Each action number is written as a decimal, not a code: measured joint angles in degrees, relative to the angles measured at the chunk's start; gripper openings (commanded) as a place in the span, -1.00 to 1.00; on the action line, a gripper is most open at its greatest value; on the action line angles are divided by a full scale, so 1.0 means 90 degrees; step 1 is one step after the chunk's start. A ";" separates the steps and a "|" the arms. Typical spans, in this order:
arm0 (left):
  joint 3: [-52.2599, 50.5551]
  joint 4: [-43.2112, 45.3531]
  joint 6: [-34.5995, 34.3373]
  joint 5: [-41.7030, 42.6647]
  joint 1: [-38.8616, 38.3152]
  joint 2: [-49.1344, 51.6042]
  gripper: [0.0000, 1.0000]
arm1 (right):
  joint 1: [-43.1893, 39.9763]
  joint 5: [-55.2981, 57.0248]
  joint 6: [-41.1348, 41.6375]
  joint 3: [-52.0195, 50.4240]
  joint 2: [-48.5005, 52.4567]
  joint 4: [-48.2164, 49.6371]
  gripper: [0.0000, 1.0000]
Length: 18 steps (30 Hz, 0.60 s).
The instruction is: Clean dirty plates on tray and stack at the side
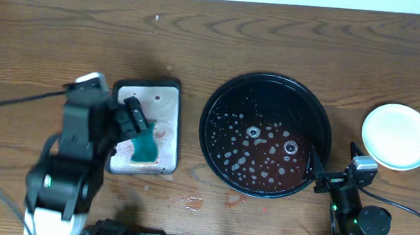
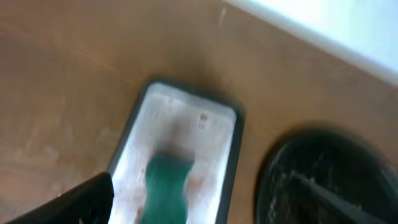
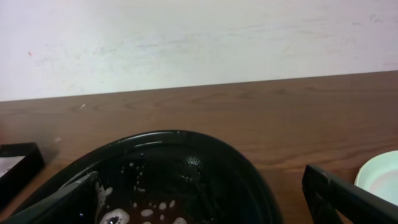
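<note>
Overhead: even, soft, moderately bright light; faint shadow on the tabletop just beyond the left claw; small glints on the black tray rim. Left wrist: blurred throughout, pale washed-out band far ahead of the claw. Right wrist: distance sharp, right claw fingers dark, soft-edged.

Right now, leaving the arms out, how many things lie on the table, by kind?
Round black tray: 1
Rectangular tray: 1
Green sponge: 1
White plate: 1 seen; any beneath are hidden
Total: 4
</note>
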 measured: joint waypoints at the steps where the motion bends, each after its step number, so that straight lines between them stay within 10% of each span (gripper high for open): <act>1: -0.0306 0.0384 0.0010 -0.0036 0.0051 -0.0277 0.78 | 0.0000 0.0010 0.0000 0.0000 0.0000 0.0000 0.99; 18: -0.4571 0.3041 0.0056 -0.0148 0.0714 -0.4493 0.78 | 0.0000 0.0041 0.0000 -0.0002 0.0000 -0.0002 0.98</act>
